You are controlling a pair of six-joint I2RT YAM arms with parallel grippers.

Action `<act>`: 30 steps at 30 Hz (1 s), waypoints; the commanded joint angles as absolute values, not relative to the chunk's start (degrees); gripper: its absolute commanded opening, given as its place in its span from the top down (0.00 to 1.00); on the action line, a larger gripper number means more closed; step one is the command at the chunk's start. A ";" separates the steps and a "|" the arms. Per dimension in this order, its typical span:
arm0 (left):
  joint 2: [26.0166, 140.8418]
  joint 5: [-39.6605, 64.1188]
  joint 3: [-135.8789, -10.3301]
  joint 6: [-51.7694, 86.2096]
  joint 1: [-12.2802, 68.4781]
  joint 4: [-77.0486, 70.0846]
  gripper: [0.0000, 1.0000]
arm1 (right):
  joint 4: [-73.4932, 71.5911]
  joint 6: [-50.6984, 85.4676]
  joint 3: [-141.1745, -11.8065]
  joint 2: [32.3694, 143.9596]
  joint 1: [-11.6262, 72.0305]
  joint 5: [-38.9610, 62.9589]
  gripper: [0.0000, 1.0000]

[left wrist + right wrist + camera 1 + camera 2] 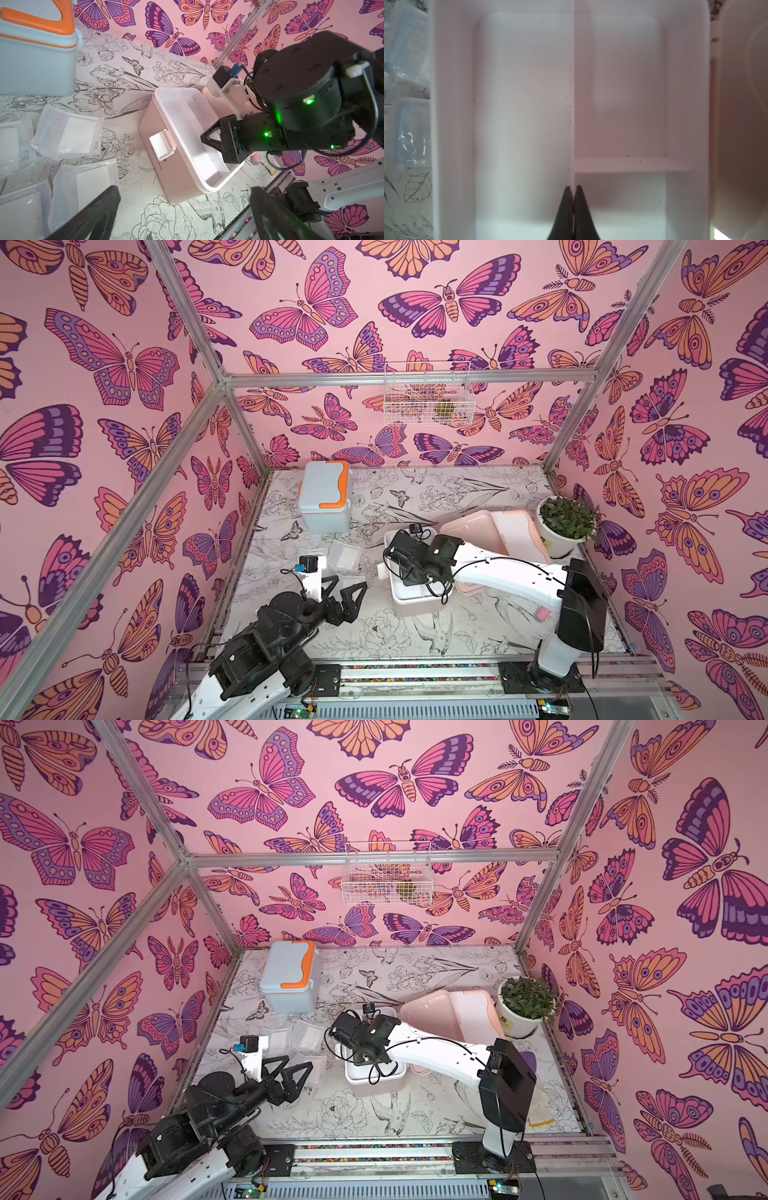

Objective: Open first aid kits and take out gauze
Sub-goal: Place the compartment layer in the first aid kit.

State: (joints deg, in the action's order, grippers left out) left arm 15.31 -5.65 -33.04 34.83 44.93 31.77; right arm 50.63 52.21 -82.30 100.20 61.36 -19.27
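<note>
Inside the white case (170, 178), the right gripper (573, 187) is held with its fingers pressed together. The tips are in line with the divider (572, 83), which runs along the case's long axis. Whether the divider is pinched cannot be told. The compartments on both sides of the divider are seen to be bare, and no gauze is shown in them.

The gauze (76, 137) lies flat on the table (457, 630) beside the white case, on its latch (162, 145) side, as several partly overlapping packets. The left gripper (349, 581) is held well above the nearest packets, fingers spread wide, with nothing between them.

The white case's pink lid (469, 531) lies open just beside it, on the side away from the gauze. The blue case (324, 497) stands shut, well apart from the white case and beyond the gauze. It is judged that this case is to be opened next. From the white case it lies past the left gripper, so the left arm is the nearer.
</note>
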 commanded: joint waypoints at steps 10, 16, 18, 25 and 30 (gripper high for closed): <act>19.95 -4.81 -32.42 36.05 45.00 30.80 0.00 | 53.25 50.48 -82.80 93.76 61.29 -20.97 0.41; 26.17 -2.37 -33.74 36.08 45.00 28.21 0.00 | 51.03 45.08 -79.14 82.67 59.96 -24.66 0.00; 29.20 -1.34 -34.34 36.09 44.96 26.96 0.00 | 50.15 42.88 -76.54 78.33 57.09 -23.94 0.01; 41.14 8.48 -35.27 38.80 43.17 20.23 0.00 | 45.77 35.97 -65.40 62.44 40.72 -15.21 0.01; 46.78 12.98 -33.95 41.43 40.71 14.78 0.00 | 43.84 33.75 -59.31 56.06 24.13 -3.94 0.01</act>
State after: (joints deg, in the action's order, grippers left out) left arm 45.65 8.71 -34.48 39.40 42.15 19.57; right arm 45.58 36.95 -61.06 57.58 29.54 -11.55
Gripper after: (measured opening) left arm 0.999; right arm 0.993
